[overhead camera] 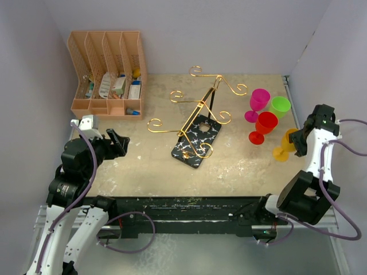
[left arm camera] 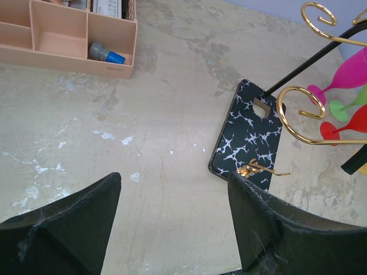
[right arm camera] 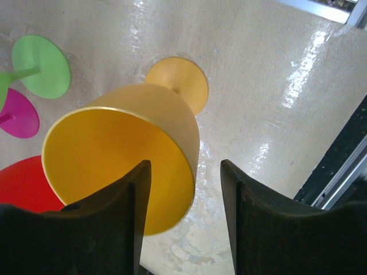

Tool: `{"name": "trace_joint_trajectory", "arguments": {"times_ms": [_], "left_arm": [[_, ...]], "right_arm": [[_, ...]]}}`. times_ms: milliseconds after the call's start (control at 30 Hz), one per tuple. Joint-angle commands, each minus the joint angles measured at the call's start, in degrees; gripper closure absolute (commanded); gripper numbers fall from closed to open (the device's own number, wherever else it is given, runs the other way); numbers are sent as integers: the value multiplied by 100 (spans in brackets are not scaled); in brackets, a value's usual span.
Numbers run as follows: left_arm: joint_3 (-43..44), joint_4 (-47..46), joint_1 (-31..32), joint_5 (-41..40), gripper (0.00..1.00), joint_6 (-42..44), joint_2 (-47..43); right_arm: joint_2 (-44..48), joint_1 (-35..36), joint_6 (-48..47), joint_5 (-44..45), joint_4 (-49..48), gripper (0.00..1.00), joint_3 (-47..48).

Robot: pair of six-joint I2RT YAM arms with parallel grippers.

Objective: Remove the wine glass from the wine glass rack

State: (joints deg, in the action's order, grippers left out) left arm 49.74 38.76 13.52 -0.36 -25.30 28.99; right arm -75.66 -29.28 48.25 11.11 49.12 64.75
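The gold wire wine glass rack [overhead camera: 200, 106] stands mid-table on its black veined base [overhead camera: 196, 141]; no glass hangs on its arms. Pink [overhead camera: 259, 99], green [overhead camera: 280, 106], red [overhead camera: 266, 122] and orange [overhead camera: 285, 147] wine glasses stand upright on the table to its right. My right gripper [overhead camera: 299, 139] is open right above the orange glass [right arm camera: 120, 149]; in the right wrist view [right arm camera: 184, 163] its jaws straddle the rim, one finger over the bowl, one outside. My left gripper [overhead camera: 121, 143] is open and empty over bare table left of the base [left arm camera: 249, 129], as the left wrist view [left arm camera: 175, 177] shows.
A peach file organiser [overhead camera: 108, 73] with small items stands at the back left. Walls close the table at the back and both sides. The green [right arm camera: 41, 66] and pink [right arm camera: 17, 117] glass feet lie close beside the orange glass.
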Motion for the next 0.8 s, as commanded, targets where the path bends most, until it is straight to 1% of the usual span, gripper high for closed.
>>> {"name": "trace_joint_trajectory", "arguments": {"times_ms": [0,67,133,300,333,367,433,467,567,667,733,767], "left_arm": [[-17,-132,-7,-34,22,73,38],[-17,-124,-10,-34,21,71,29],[-24,-121,-7,-34,21,63,30],[-26,-130,-12,-17,21,64,44],[-25,-130,-8,-10,21,67,57],[-25,-131,-12,-8,20,73,60],[-25,-140,-7,7,18,82,70],[-25,-144,-9,30,16,90,75],[-34,-171,-9,53,8,128,82],[-27,-173,-7,45,3,155,80],[-25,-169,-12,45,0,157,84],[-25,-164,-10,38,1,166,87]], "right_arm": [[412,-9,-40,439,140,39,357],[683,-8,-42,593,167,29,423],[957,-9,-59,674,196,22,488],[1730,76,-355,514,35,12,561],[1909,147,-422,488,-2,7,595],[2097,203,-497,428,-61,6,628],[2660,452,-827,-73,-546,6,554],[2894,622,-994,-502,-892,6,443],[3501,1001,-1433,-2439,-2197,28,-233],[3669,1231,-1558,-3736,-2913,45,-590],[3735,1554,-1812,-4266,-3175,50,-807],[3798,1786,-1898,-4289,-3228,51,-905]]}}
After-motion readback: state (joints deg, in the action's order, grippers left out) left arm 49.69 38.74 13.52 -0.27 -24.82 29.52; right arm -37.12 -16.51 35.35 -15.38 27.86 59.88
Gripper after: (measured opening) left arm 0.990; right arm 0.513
